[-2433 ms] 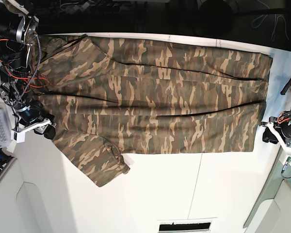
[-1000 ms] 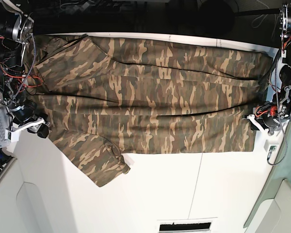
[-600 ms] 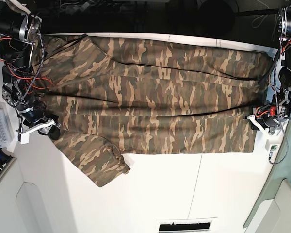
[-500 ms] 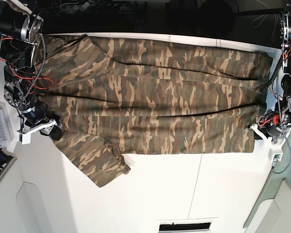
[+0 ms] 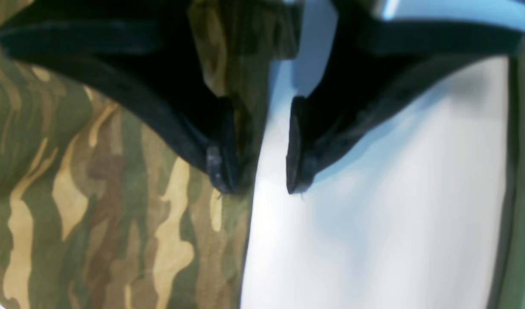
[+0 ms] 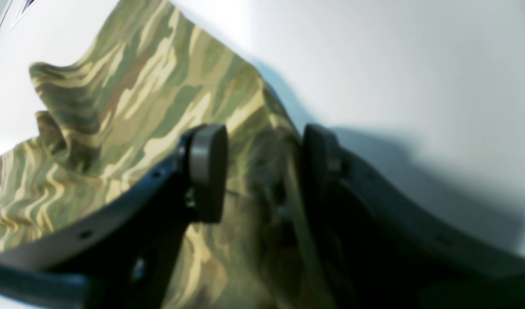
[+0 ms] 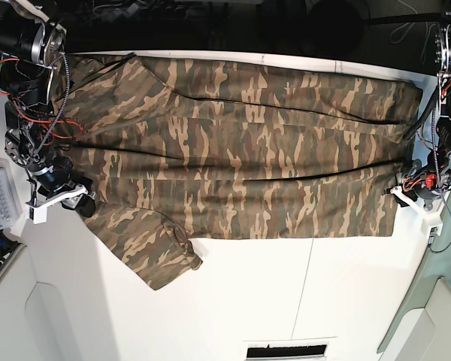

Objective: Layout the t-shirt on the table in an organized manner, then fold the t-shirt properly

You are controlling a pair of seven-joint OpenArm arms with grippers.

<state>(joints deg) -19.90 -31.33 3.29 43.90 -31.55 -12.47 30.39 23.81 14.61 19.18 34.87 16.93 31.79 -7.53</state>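
The soft camouflage t-shirt (image 7: 233, 143) lies spread flat across the matte white surface (image 7: 286, 293). The left tool (image 5: 256, 163) stands released, straddling the hem edge. The right tool (image 6: 262, 171) stands released astride rumpled shoulder cloth.

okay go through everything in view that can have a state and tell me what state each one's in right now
t-shirt: spread flat across the table, creased, one sleeve angled out, not yet folded.
table: bare white in front of the shirt.
left end effector: open, straddling the shirt's edge.
right end effector: open, shirt edge between its fingers, not clamped.
clear plastic box: at the table's side.
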